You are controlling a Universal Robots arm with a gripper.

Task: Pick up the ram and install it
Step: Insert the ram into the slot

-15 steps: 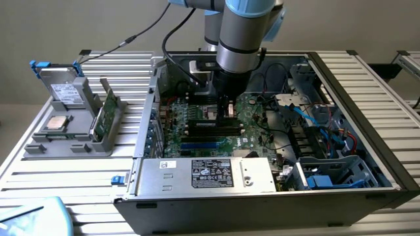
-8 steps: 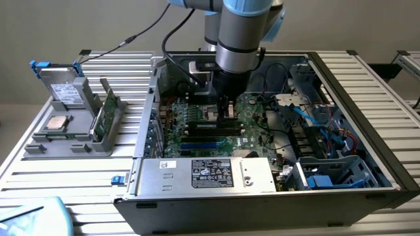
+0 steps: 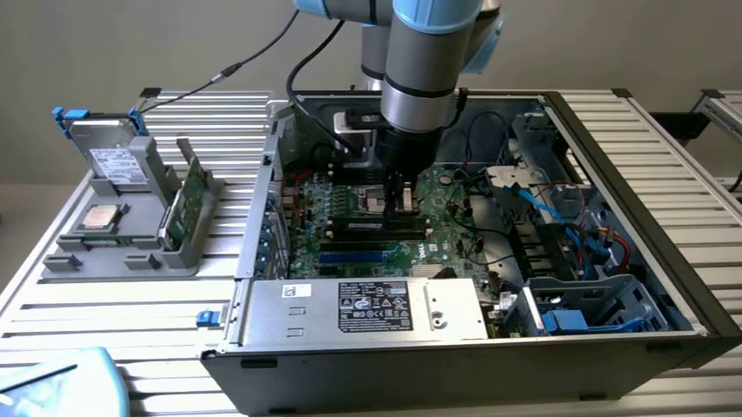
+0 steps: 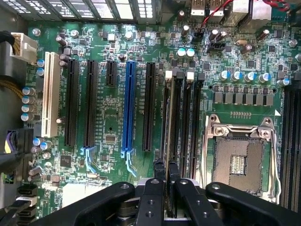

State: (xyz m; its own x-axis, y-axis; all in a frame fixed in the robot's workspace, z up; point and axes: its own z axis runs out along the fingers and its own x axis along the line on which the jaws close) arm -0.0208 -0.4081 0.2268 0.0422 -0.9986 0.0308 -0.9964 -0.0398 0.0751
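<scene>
Your claw (image 4: 166, 175) is clamped on the ram (image 4: 170, 127), held edge-on over the black memory slots (image 4: 194, 122), just beside the open CPU socket (image 4: 239, 160). If the stick sits tilted or off the slot line, pressing could bend it, jam against the white latches (image 4: 190, 74), or scrape the motherboard (image 4: 113, 141)

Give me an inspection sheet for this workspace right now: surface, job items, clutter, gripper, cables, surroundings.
surface: ribbed metal table, open computer case on it.
job's things: ram edge-on in the grip, along a memory slot beside the empty processor socket; seating unclear.
clutter: holder with a drive, a chip, a green card.
grippers: gripper shut on the ram.
cables: black cable along the arm; blue and red wires inside the case.
surroundings: plain wall.
</scene>
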